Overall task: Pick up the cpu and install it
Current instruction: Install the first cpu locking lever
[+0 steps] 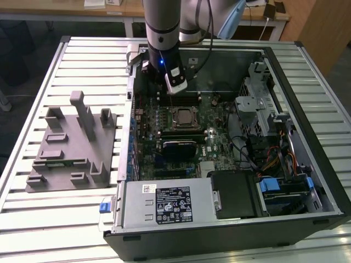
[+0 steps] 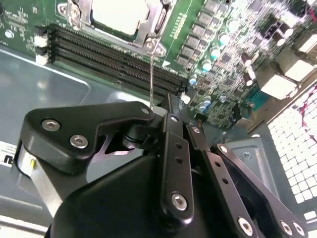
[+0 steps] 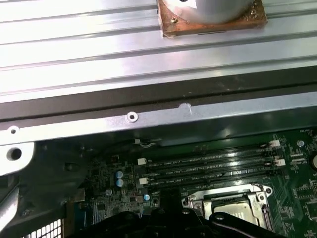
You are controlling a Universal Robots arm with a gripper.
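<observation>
On a slatted table (image 1: 55, 219), a computer case (image 1: 219, 241) is laid open for access; the cpu (image 1: 184, 116) is seated in its socket (image 2: 143, 32) at the exterior view's centre, whose wire lever (image 2: 151, 74) is pinched by the gripper (image 2: 157, 106), seemingly for clamping.

Single arm (image 1: 162, 24) held upright, gripper (image 2: 167, 113) pointing down

In the exterior view the arm's round grey last section comes straight down from the upper edge into a black wrist (image 1: 151, 67). A small blue light (image 1: 162, 62) glows on the wrist, and a white block (image 1: 176, 81) is fixed to its side toward the exterior view's right. In the second wrist view the gripper's black links, joined by silver bolts, narrow toward its tip.
</observation>
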